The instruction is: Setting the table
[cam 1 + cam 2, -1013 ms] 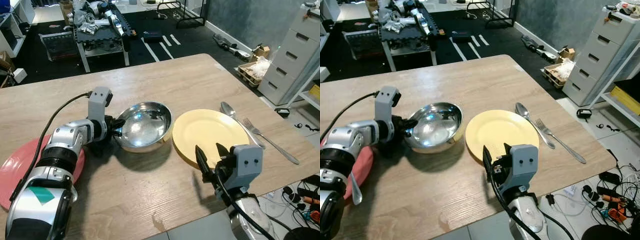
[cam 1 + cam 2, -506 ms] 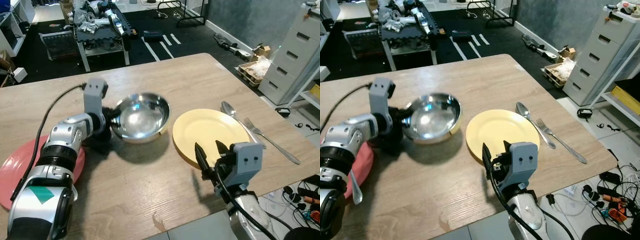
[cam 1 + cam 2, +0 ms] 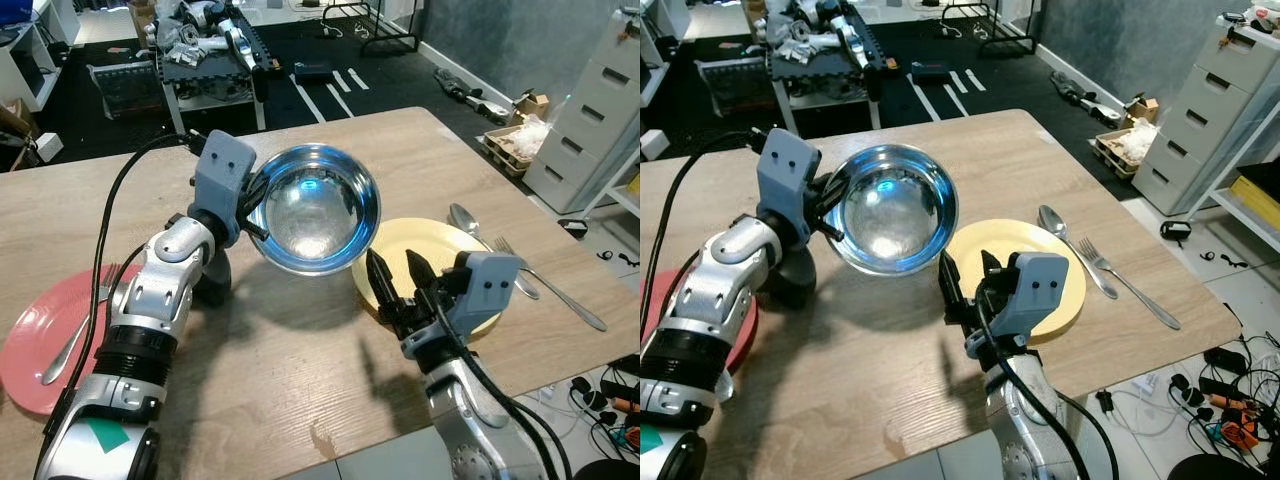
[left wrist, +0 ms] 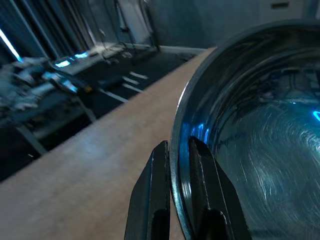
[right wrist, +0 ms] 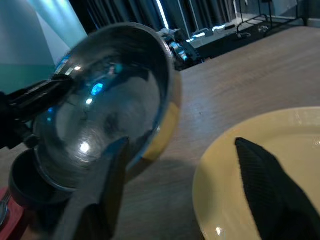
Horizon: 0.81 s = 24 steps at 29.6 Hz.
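Pink plate [image 3: 25,345] at the near left of the wooden tabletop [image 3: 420,170] already carries cutlery [image 3: 75,335], one place apparently laid. Just right of it the left tool [image 3: 252,205] has its two fingers pinched narrow on the rim of a steel bowl [image 3: 318,208], one finger inside the wall and one outside, as the left wrist view shows plainly. The bowl is held clear of the tabletop and tipped so its hollow faces the camera, its shadow falling on the wood beneath. The rim grip seems chosen because the bowl is too broad to span, and the tilt likely follows from carrying it by one edge.

Right of the bowl lies a yellow plate [image 3: 480,305], flat on the wood, with the bowl's right edge hanging over the plate's far left rim. Judging by the task, the bowl is bound for this plate, and it will need levelling before it is set down.

The right tool [image 3: 397,283] hovers above the plate's near left edge, fingers spread wide and gripping nothing, pointed toward the bowl as if ready to steady or receive it. Farther right, a spoon [image 3: 478,235] and a fork [image 3: 555,290] lie side by side just beside the plate, the spoon nearer it, marking this second setting as nearly complete.
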{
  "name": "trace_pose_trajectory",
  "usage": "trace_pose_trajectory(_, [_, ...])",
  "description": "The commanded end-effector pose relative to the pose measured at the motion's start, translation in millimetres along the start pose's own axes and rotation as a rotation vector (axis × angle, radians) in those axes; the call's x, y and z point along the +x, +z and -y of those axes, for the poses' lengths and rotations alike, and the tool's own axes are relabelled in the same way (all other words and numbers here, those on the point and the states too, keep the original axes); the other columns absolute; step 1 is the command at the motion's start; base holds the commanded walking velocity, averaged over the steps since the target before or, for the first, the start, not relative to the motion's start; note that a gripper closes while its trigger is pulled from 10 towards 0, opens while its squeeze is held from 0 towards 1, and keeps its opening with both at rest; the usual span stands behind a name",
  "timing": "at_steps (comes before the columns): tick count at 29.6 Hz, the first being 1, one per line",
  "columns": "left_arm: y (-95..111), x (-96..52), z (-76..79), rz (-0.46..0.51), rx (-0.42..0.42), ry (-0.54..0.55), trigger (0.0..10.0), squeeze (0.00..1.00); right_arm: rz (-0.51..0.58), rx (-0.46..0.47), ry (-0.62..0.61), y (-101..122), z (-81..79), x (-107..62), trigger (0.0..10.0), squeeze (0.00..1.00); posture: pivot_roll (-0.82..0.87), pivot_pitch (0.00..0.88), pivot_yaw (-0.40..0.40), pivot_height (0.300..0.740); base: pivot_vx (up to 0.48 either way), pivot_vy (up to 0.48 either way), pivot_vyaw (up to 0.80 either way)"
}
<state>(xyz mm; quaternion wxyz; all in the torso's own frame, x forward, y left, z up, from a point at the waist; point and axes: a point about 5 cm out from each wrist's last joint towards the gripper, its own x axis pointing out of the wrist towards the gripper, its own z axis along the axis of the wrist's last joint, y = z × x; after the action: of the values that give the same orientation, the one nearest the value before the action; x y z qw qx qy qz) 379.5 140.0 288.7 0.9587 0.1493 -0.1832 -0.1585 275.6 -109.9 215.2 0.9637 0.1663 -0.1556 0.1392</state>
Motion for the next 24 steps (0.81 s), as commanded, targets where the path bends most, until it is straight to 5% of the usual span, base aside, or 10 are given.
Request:
trace_pose_trajectory(1, [7.4,-3.5,3.9,0.069,0.045,0.013,10.0,0.00,-0.028,0.027,-0.006,-3.8,1.6,-2.1,10.0,1.00,0.02,0.151,0.110,0.740,0.000,0.000,0.00])
trace_pose_trajectory(4, [12.9,-5.2,9.8,0.114,0.084,0.005,10.0,0.00,-0.046,0.039,-0.014,-6.0,2.9,-2.4,10.0,1.00,0.02,0.151,0.110,0.740,0.000,0.000,0.00])
trace_pose_trajectory(5, [14.5,-5.4,12.5,0.125,0.083,-0.002,10.0,0.00,-0.052,0.047,-0.016,-7.1,2.8,-2.1,10.0,0.00,0.02,0.151,0.112,0.740,0.000,0.000,0.00])
trace_pose_trajectory(13, [23.5,-4.9,41.0,0.203,0.094,-0.087,10.0,0.00,-0.093,0.186,0.008,-15.4,-6.5,2.5,10.0,0.00,0.03,0.151,0.112,0.740,0.000,0.000,0.00])
trace_pose_trajectory(18, [28.1,-12.2,66.7,0.232,-0.035,-0.194,10.0,0.00,-0.100,0.246,-0.004,-18.9,-8.2,4.1,10.0,0.00,0.02,0.152,0.115,0.740,0.000,0.000,0.00])
trace_pose_trajectory(24, [29.2,-15.9,70.2,0.205,-0.206,-0.201,10.0,0.00,-0.077,0.250,-0.031,-16.7,-4.0,5.4,10.0,0.00,0.03,0.152,0.113,0.740,0.000,0.000,0.00])
